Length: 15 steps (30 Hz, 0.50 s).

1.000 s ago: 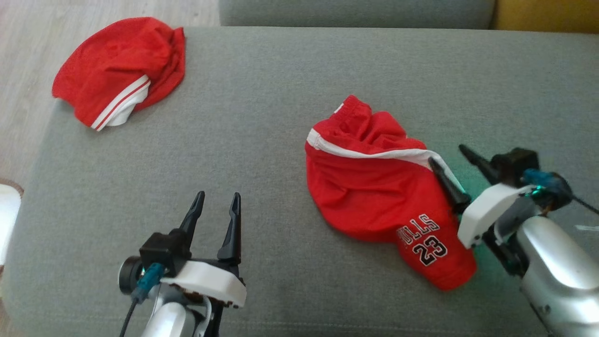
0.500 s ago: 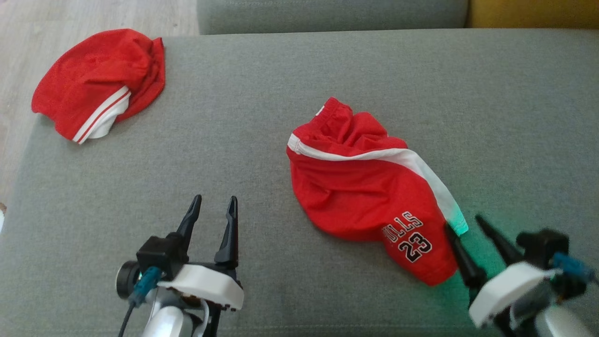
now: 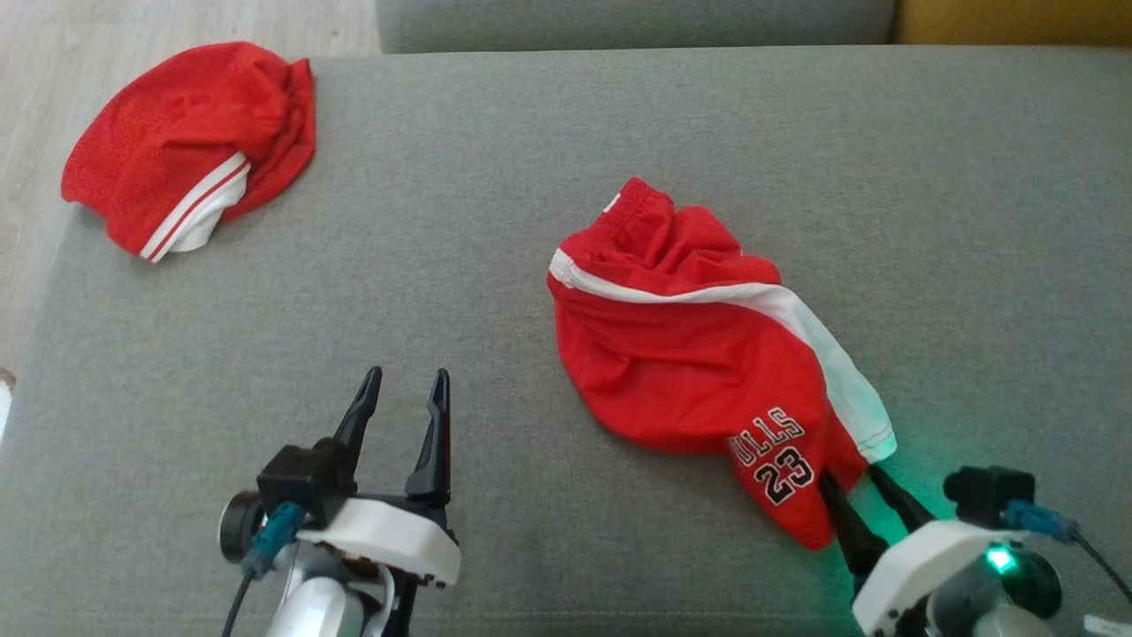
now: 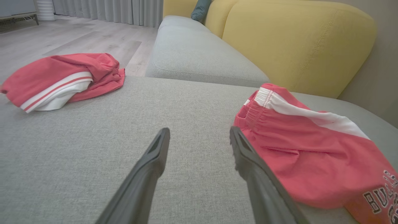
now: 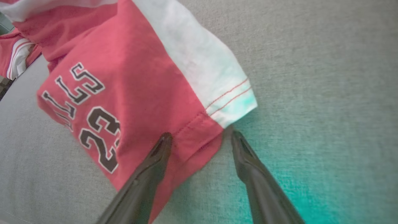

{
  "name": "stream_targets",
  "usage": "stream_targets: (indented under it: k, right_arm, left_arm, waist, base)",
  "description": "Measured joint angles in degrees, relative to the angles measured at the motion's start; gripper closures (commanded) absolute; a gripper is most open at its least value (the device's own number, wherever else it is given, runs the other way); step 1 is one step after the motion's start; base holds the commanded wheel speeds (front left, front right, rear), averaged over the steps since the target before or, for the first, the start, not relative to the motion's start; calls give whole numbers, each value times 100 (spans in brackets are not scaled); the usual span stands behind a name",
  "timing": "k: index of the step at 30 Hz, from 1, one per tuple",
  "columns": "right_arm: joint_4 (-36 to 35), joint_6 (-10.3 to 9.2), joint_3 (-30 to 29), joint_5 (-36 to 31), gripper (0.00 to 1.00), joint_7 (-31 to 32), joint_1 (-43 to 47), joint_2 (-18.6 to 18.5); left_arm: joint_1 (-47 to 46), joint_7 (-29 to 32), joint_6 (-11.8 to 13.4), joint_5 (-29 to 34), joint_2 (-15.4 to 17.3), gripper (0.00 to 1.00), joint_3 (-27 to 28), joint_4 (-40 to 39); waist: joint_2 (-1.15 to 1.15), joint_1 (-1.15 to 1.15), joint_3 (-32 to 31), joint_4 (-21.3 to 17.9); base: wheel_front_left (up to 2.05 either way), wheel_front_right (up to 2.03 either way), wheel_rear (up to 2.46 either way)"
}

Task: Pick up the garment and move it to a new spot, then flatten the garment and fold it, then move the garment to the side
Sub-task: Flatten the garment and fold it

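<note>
Red garment [image 3: 699, 372], shorts with a "BULLS 23" print [image 3: 778, 456], lies crumpled right of centre on the grey sofa cushion [image 3: 495, 177]. Waistband bunched at the far end, leg hem [image 5: 192, 124] nearest me, white side stripe [image 3: 831, 354] running down to that hem. Not flat and not folded, so I judge this as the first pick-up.

My right gripper [image 3: 851, 478] is at the hem corner with fingers spread wide, nothing gripped. In the right wrist view one finger sits over the red fabric and the other is on bare cushion just beside the white corner, so the hem edge lies between them. Reason for the pose, as I read it: a corner edge is the easiest bit of limp cloth to pinch, and lifting from there should let the bunch hang out. Can't tell if the tips touch the cloth.

My left gripper [image 3: 408, 374] is also open and empty, over bare cushion to the garment's left, just beside its waistband side in the left wrist view. Probably parked out of the way, ready for a second corner.

A second red garment [image 3: 190, 146] is bundled at the cushion's far left corner, well apart. Looks like a set-aside spot.

Containers: none to log; both garments lie loose on the cushion. Yellow backrest [image 4: 295, 40] behind, wood floor [image 4: 77, 40] beyond.
</note>
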Motion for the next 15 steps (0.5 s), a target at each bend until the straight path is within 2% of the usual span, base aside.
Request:
stream_targets:
  k: [1,2,3,6,15]
  right_arm:
    - [96,0,9,0,58,3,-64,16]
    - [187,0,27,0,89,15,-141,20]
    - [268,0,43,3,100,25,-218,19]
    - [558,0,54,-7,100,-38,-511,1]
    - [978,0,-726,-776,100,-252,-1286,-346]
  left_arm:
    - [-2,0,0,0,0,0,0,0]
    - [-3,0,0,0,0,0,1,0]
    - [-5,0,0,0,0,0,1,0]
    - [-9,0,1,0,0,0,2,0]
    - [-29,0,4,0,0,0,-3,-22]
  waist:
    - [0,0,5,18]
    - [0,0,10,36]
    - [0,0,14,52]
    - [0,0,35,98]
    - [0,0,136,100]
  base:
    - [0,0,0]
    - [0,0,0]
    - [0,0,0]
    - [0,0,0]
    - [0,0,0]
